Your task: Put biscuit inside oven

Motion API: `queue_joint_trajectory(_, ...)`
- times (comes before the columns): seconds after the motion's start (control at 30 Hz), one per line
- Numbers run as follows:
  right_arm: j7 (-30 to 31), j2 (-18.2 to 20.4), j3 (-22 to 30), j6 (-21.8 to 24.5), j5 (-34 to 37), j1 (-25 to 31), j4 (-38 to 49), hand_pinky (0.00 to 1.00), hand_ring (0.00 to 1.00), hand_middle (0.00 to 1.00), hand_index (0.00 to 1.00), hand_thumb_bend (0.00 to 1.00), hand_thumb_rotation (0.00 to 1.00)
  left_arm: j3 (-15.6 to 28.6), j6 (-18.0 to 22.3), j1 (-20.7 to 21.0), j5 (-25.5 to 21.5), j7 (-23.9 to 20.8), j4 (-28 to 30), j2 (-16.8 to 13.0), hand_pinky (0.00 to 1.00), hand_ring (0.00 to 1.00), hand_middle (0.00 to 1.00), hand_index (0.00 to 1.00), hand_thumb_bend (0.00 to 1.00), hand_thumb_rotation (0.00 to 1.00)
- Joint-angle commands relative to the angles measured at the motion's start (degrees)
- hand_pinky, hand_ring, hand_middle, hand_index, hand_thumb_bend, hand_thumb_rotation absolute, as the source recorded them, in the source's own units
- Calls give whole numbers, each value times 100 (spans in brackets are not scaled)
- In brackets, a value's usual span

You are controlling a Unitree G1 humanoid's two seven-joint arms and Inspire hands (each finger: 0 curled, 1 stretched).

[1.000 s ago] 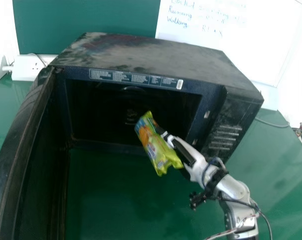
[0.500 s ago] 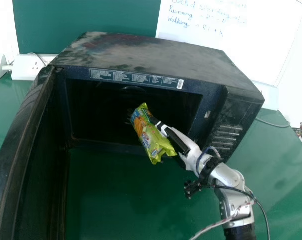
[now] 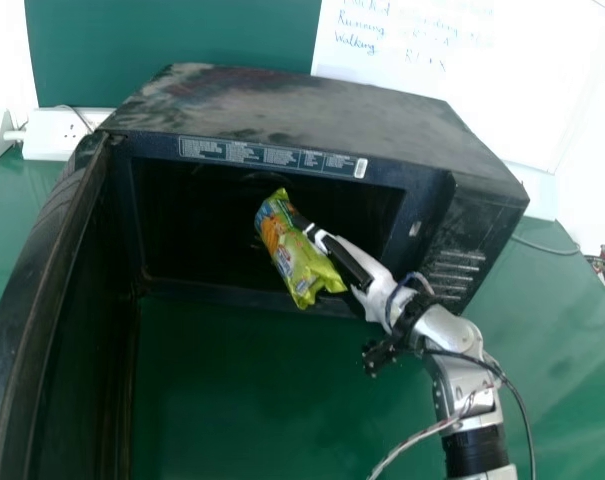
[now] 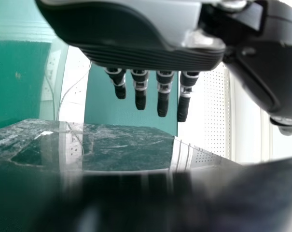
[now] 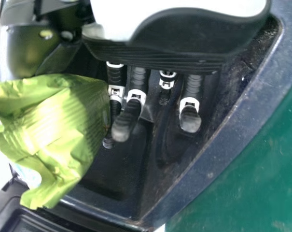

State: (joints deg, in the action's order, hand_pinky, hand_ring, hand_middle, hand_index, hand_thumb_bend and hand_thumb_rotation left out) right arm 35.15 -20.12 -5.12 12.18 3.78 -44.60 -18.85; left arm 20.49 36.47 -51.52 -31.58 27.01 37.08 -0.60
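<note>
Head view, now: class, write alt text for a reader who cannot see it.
The robot's right hand holds a green biscuit packet at the opening of a black oven, its door wide open, on a green table.

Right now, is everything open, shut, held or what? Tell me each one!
Oven door: swung open
Biscuit packet: held, tilted, at the opening of the oven
Right hand: gripping the packet
Left hand: open, fingers straight

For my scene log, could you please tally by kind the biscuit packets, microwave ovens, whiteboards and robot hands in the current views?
Biscuit packet: 1
Microwave oven: 1
Whiteboard: 1
Robot hands: 2 (left hand, right hand)
Total: 5
</note>
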Motion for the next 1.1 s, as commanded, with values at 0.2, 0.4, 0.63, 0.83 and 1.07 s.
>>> queue_joint_trajectory(0.2, -168, 238, -48, -463, -251, -689, -1011, 9, 5, 15, 48, 50, 4, -46, 120, -35, 107, -6, -94, 19, 97, 89, 92, 87, 77, 96)
queue_joint_trajectory(0.4, -231, 327, -68, -945, -416, -1063, -1823, 9, 5, 14, 48, 50, 4, -127, 88, -144, -12, 48, -62, -26, 92, 88, 89, 86, 81, 96)
queue_joint_trajectory(0.63, -327, 472, -26, -1256, -481, -1345, -2506, 9, 5, 15, 48, 50, 4, -88, 178, -104, 7, 89, -147, -14, 92, 88, 89, 86, 84, 93)
queue_joint_trajectory(0.83, -408, 568, -30, -1521, -581, -1653, -3182, 9, 5, 14, 48, 50, 4, -115, 200, -93, 36, 51, -151, -4, 93, 91, 90, 86, 85, 92)
queue_joint_trajectory(1.07, -551, 649, 33, -1715, -668, -2052, -3964, 9, 5, 14, 48, 50, 4, -97, 312, -59, 56, 102, -226, -18, 96, 91, 91, 87, 83, 91)
